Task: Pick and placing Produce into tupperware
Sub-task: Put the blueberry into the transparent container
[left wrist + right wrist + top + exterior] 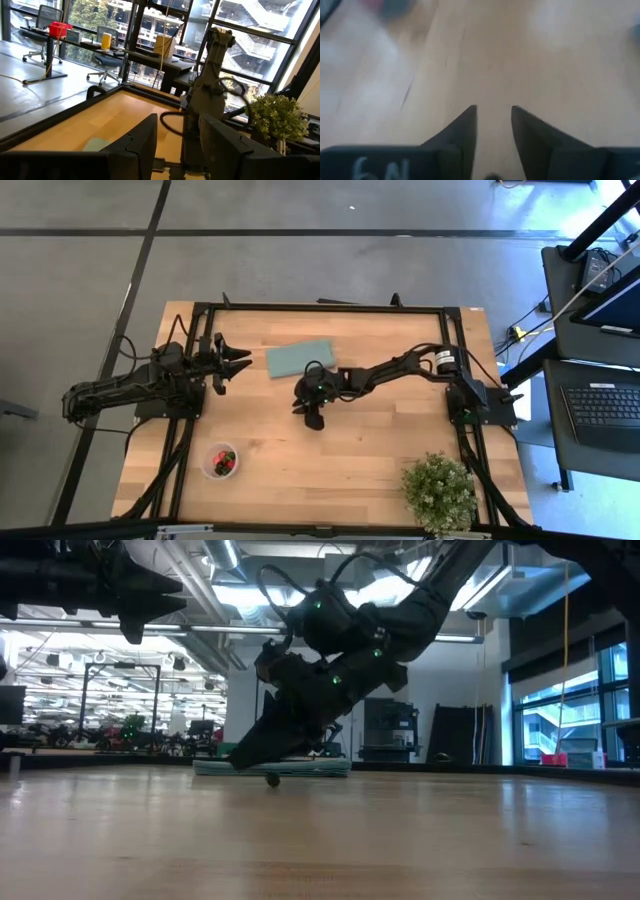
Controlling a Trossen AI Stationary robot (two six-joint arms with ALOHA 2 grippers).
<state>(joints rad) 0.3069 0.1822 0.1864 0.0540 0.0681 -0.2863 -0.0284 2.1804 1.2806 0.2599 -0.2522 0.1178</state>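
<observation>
The tupperware (pixel 220 461), a small round clear cup, stands near the table's front left with red and dark produce inside. One small dark piece of produce (pixel 272 779) lies on the wood at mid-table, under my right gripper (pixel 240 762). That gripper (pixel 312 422) slants down close over the table. In its wrist view its fingers (pixel 493 112) stand open, with the small dark piece just showing between them at the bottom edge. My left gripper (pixel 236 360) waits open at the far left, held high and level (pixel 182 132).
A flat teal rectangle (pixel 300 358) lies just beyond my right gripper. A bushy green potted plant (pixel 438 492) stands at the front right corner. A black frame (pixel 320 308) runs round the table's far edge and sides. Bare wood lies between the gripper and the tupperware.
</observation>
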